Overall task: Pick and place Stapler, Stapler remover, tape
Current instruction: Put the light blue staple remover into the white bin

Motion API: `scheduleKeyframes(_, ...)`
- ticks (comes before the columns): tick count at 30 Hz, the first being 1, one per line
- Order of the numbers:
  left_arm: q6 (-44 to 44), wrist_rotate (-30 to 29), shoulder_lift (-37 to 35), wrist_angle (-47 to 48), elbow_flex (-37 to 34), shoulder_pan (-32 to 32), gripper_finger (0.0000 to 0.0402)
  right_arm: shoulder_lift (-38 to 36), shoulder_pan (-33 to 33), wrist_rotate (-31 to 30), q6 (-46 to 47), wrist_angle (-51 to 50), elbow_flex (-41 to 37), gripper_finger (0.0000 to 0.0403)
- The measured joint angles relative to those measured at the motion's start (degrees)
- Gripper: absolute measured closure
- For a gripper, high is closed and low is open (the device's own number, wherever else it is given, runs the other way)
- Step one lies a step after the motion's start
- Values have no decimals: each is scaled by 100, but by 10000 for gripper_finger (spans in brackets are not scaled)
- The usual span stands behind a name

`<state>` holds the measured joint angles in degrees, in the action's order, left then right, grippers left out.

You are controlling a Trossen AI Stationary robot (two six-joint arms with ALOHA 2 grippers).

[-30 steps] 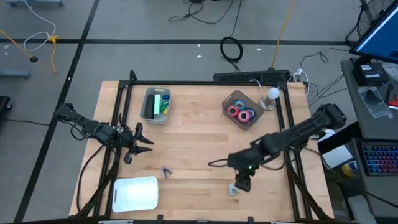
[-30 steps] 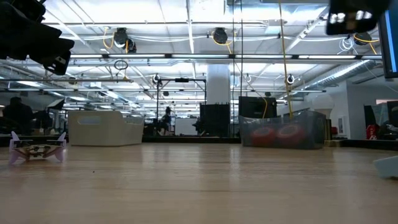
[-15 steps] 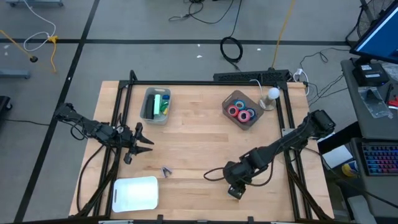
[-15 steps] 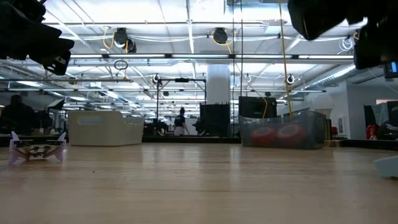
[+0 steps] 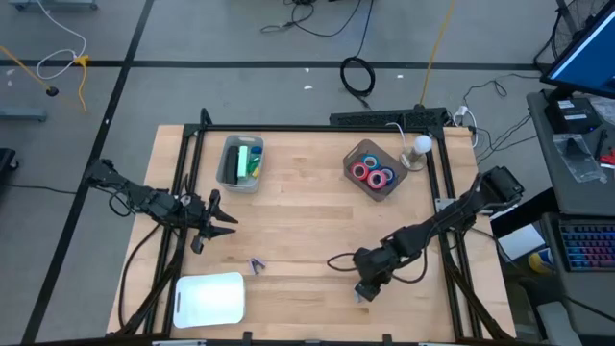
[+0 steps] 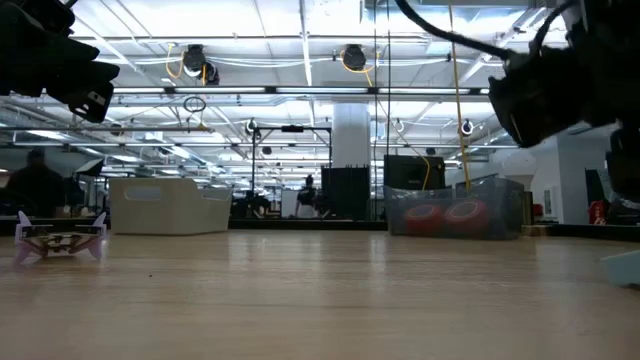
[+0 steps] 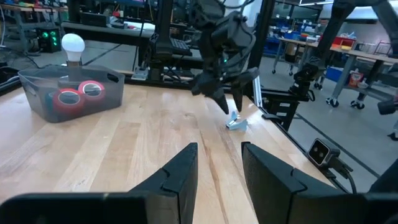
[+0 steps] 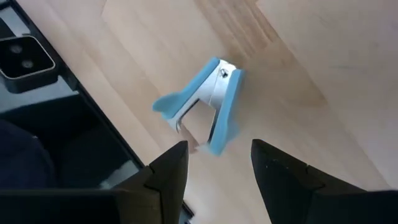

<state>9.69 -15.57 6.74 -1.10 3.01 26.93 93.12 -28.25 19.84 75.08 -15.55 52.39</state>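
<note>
A light-blue stapler remover (image 8: 205, 109) lies on the wooden table close to its near edge (image 5: 360, 297). My right gripper (image 8: 217, 165) hangs open just above it, slanting down, one finger to each side, touching nothing. A second, purple stapler remover (image 5: 257, 264) rests flat on the table left of centre. The tape (image 5: 373, 174), red and blue rolls, lies in a clear bin at the far right. A green thing (image 5: 254, 161), perhaps the stapler, sits in another bin. My left gripper (image 5: 217, 219) waits open at the table's left, pointing level.
A white board (image 5: 209, 298) lies at the near left corner. A white bulb (image 5: 421, 145) stands beside the tape bin (image 5: 354, 157). The black frame rail (image 8: 74, 124) runs close by the blue remover. Bare wood lies across the middle of the table.
My right gripper has come down toward the blue stapler remover near the table's near edge, rolling its wrist as it sank; its fingers have stayed open. The remover has not moved.
</note>
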Motion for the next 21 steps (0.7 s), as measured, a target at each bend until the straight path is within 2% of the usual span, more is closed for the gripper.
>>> scheduleKeyframes(5, 149, 0, 0, 0, 0, 1, 275, -2, -4, 1, 371, 859, -495, 234)
scheduleKeyframes(12, 285, 0, 0, -2, 0, 1, 275, -2, 0, 0, 390, 986, -630, 236)
scheduleKeyframes(21, 282, 2, 0, -2, 0, 1, 275, -2, 0, 2, 370, 1125, -633, 293)
